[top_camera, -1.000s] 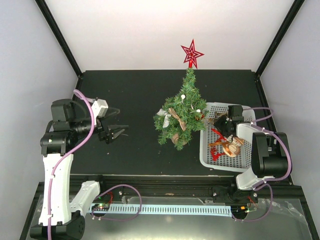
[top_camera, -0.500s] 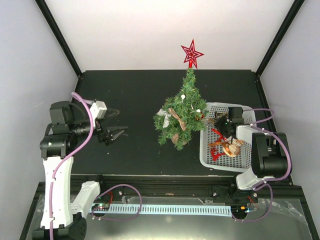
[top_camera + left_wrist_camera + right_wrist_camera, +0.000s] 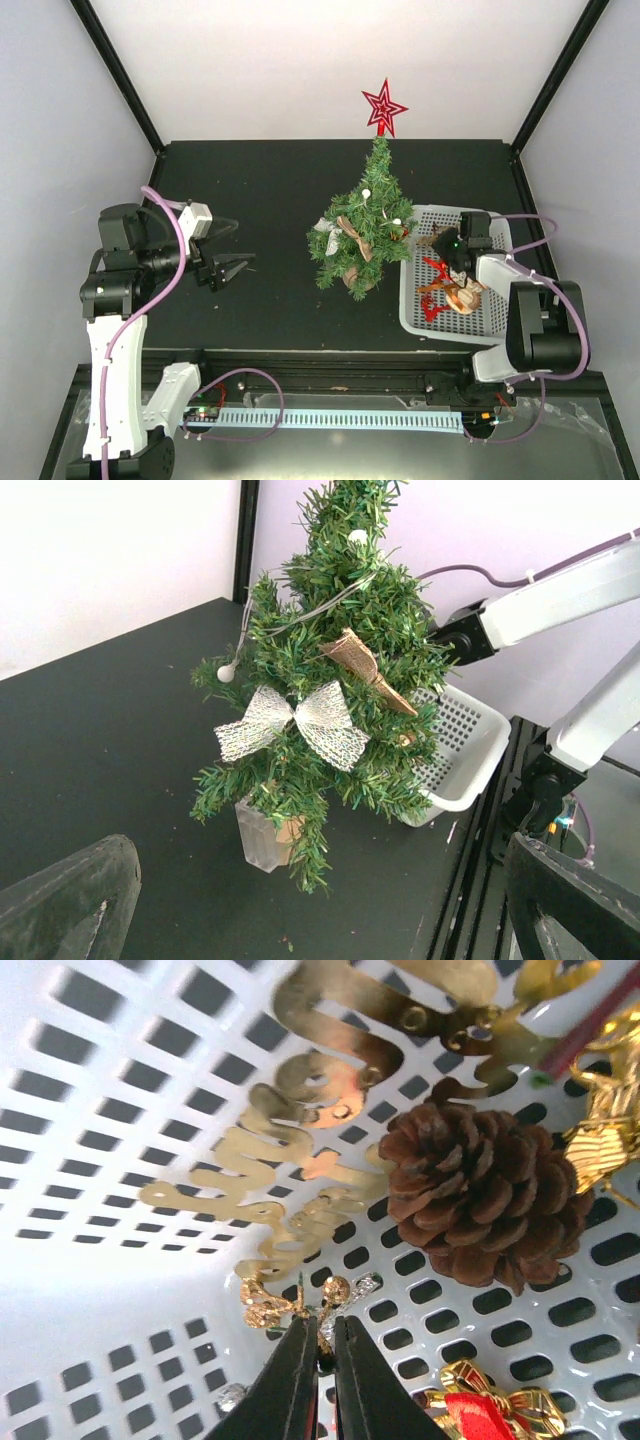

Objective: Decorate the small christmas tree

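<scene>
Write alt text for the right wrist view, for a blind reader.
The right gripper pinches its two dark fingers together on a small gold and silver ornament inside a white perforated basket. Beyond it lie a brown pine cone and a gold script cutout, with a gold and red bow at the lower right.

Basket (image 3: 410,300) sits right of the small christmas tree (image 3: 362,225)
</scene>
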You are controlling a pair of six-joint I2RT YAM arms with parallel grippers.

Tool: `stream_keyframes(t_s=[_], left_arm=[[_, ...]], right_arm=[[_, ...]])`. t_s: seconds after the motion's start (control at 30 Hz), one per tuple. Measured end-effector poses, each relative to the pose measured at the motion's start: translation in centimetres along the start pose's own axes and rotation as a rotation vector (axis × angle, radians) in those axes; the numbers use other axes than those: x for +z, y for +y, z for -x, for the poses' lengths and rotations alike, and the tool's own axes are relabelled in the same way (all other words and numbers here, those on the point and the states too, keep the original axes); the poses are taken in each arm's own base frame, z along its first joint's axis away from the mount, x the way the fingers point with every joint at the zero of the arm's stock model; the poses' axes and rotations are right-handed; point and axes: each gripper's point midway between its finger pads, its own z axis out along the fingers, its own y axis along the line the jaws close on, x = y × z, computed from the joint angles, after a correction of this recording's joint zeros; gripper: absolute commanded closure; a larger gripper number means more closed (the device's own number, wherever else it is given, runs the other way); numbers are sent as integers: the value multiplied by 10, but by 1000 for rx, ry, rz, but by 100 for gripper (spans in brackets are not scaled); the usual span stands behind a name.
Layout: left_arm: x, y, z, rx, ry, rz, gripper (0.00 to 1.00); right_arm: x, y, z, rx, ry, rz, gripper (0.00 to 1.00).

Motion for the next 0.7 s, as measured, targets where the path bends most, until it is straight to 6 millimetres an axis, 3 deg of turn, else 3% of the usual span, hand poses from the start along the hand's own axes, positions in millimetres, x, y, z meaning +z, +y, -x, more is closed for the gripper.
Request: stream_keyframes(t_s=[0.37, 0.7], left_arm=[[-1, 0, -1, -4, -7, 6, 1], [-2, -2, 0, -8, -11, 8, 1]], right_arm=[[-47, 21, 19, -52, -114, 59, 94], [-104, 29, 24, -128, -182, 73, 99]])
